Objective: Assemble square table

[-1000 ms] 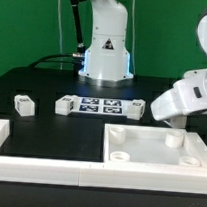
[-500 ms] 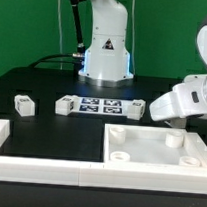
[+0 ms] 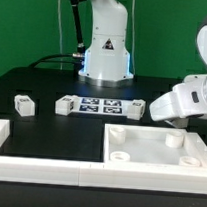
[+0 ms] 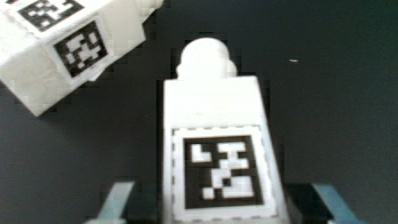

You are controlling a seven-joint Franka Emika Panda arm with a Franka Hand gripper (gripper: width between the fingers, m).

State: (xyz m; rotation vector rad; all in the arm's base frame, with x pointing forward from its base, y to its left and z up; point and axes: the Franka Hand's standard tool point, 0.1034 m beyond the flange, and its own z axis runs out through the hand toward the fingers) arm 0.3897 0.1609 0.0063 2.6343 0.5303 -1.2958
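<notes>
The exterior view looks low across the black table toward the arm's base at upper centre of frame. The wrist view faces down from very near onto a tagged leg (it fills much of the frame), sharing that dark tabletop and a second tagged leg, at its upper left.

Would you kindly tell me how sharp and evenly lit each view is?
Exterior view: sharp, evenly lit, with the robot base slightly blown out and soft shading inside the square tabletop. Wrist view: blurred, the table leg and its tag fuzzy-edged.

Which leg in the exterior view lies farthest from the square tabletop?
The lone leg at the exterior view's far left; the other two flank the marker board, nearer the tabletop.
</notes>
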